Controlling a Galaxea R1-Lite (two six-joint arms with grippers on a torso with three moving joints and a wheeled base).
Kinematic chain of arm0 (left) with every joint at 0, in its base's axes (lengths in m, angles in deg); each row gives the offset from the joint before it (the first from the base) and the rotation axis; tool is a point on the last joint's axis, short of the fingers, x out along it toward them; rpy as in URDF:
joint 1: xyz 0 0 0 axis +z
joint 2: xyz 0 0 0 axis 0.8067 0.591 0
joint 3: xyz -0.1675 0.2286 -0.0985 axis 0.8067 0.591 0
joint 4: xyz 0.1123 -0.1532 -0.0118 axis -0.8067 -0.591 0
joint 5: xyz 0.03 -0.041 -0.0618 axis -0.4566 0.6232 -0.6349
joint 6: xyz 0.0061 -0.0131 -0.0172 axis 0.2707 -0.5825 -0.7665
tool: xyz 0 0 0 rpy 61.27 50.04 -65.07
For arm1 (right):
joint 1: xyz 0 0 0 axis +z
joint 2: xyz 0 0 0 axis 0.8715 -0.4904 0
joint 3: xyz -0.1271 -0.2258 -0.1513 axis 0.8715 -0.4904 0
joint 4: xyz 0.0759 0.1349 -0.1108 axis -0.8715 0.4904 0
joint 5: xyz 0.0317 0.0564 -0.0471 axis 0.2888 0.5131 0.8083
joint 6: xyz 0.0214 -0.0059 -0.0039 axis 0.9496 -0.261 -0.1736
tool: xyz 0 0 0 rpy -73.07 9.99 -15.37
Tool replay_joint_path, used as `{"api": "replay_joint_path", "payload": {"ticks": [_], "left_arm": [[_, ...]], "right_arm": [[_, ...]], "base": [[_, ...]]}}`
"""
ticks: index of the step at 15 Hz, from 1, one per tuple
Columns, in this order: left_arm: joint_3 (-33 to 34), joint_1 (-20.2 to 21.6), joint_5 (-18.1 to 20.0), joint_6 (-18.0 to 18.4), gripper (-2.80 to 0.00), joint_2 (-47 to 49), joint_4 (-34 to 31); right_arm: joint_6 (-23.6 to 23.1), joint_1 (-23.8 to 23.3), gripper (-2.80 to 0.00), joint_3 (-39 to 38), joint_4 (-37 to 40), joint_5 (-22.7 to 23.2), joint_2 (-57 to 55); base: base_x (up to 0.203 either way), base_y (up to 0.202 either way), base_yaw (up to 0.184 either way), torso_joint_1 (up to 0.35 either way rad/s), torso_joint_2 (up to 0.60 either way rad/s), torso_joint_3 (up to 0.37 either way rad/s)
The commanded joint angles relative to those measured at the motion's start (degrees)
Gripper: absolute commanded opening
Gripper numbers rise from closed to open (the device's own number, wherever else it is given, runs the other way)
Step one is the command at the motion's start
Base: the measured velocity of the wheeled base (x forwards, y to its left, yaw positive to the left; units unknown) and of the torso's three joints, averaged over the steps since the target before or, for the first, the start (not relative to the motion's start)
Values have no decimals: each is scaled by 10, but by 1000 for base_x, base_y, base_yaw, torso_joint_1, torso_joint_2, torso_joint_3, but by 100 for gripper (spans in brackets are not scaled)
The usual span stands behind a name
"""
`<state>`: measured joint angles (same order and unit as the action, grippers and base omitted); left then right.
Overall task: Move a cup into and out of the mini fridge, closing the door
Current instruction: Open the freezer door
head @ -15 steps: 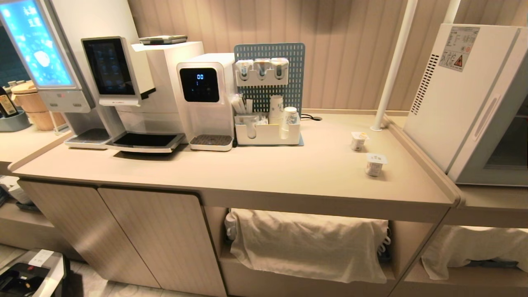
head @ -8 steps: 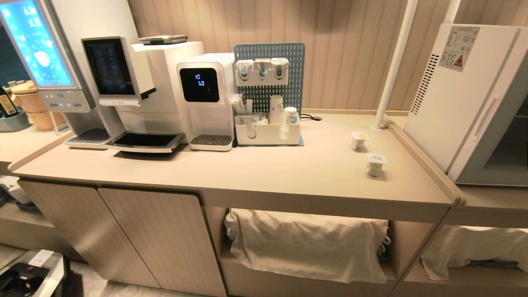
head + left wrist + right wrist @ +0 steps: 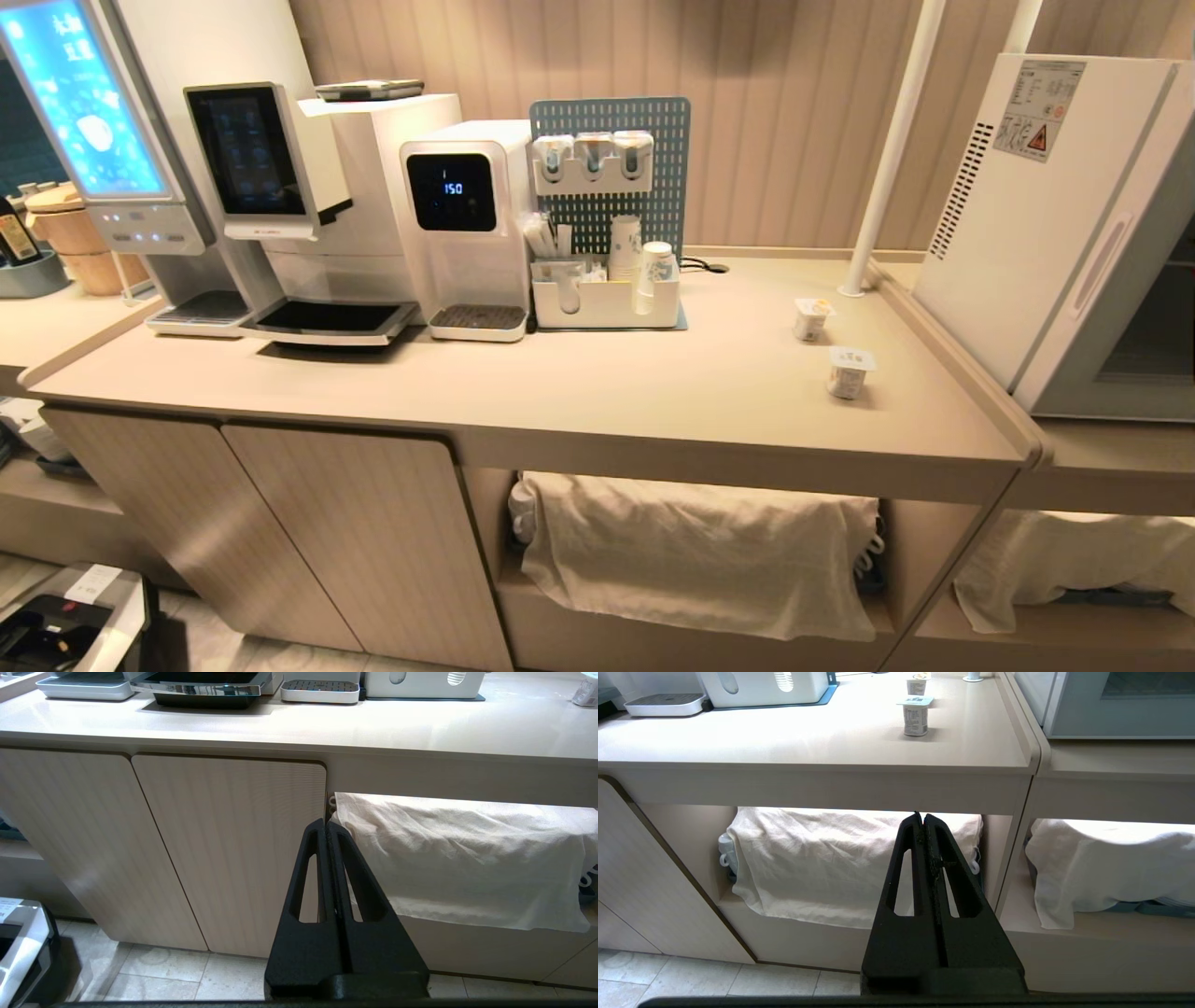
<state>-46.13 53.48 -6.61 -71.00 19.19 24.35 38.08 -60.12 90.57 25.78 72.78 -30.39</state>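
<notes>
Beige bench [image 3: 579, 392] is carrying machines at left, two cups [image 3: 849, 371] right of centre, then the fridge [image 3: 1046, 215], door [image 3: 1134, 327] sitting closed. Below, left pincer [image 3: 327, 828] and right pincer [image 3: 923, 822] are hanging pressed together, empty.

A coffee machine [image 3: 280, 205] and a water machine [image 3: 467, 224] are set at the back of the tabletop [image 3: 560, 392]. A white box [image 3: 605, 299] of paper cups is placed beside them, under a blue board with holes [image 3: 653, 121]. White cloths [image 3: 700, 551] are draped over the shelves below. A white pole [image 3: 887, 149] is seen at the back.
</notes>
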Motion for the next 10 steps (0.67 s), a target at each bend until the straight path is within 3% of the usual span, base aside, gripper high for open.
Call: {"api": "replay_joint_path", "payload": {"ticks": [1, 5, 10], "left_arm": [[0, 0, 0, 0, -280, 0, 0], [0, -1, 0, 1, -280, 0, 0], [0, -1, 0, 1, -280, 0, 0]], "right_arm": [[0, 0, -280, 0, 0, 0, 0], [0, 0, -280, 0, 0, 0, 0], [0, 0, -280, 0, 0, 0, 0]], "base": [[0, 0, 0, 0, 0, 0], [0, 0, 0, 0, 0, 0], [2, -166, 3, 1, 4, 1]]}}
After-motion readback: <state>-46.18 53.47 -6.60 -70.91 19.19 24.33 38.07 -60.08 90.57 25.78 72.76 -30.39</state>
